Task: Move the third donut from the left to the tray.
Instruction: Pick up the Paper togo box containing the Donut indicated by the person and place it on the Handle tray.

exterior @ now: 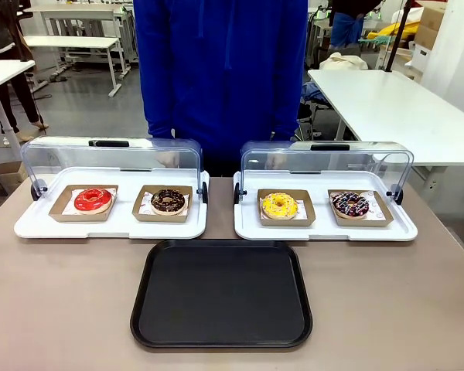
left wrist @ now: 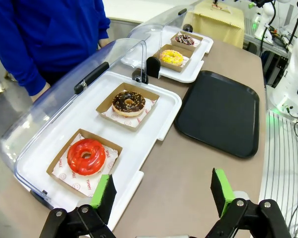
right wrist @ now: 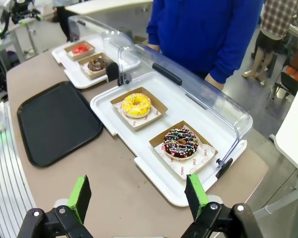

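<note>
Well, nothing is getting gripped yet. The L gripper (left wrist: pixel 162 191) is hovering w/ its green pads wide apart and empty, near the red-iced ring donut (left wrist: pixel 86 155). The R gripper (right wrist: pixel 138 194) is hanging at the other end of the table, pads also spread, nothing between them.

The yellow-iced ring donut w/ small sprinkles (exterior: pixel 280 205) is sitting in its shallow brown cardboard holder (exterior: pixel 308 216) on the right-hand white display tray (exterior: pixel 325 230). The tray's clear lid is tipped back. Just beside it is lying the chocolate donut w/ coloured sprinkles (exterior: pixel 349 204). The big flat black plastic tray (exterior: pixel 220 294) is lying bare on the robot's side of both display trays, near them.

Risks, imo:
- Pads closing straight on the icing are prob. going to smear or squash it.
- The light holder may be sliding or tipping instead of lifting.
- A wide-open approach is risking a bump on the chocolate neighbour, the display tray's rim or the raised lid.
- The person in the blue top (exterior: pixel 220 69) is standing close behind the lids, so a long reach is heading their way.

The surface is a smooth grey-brown tabletop (exterior: pixel 54 309), looking flat and uncluttered. The room behind is looking like a workshop, w/ white tables (exterior: pixel 394 108) and a grey floor.
</note>
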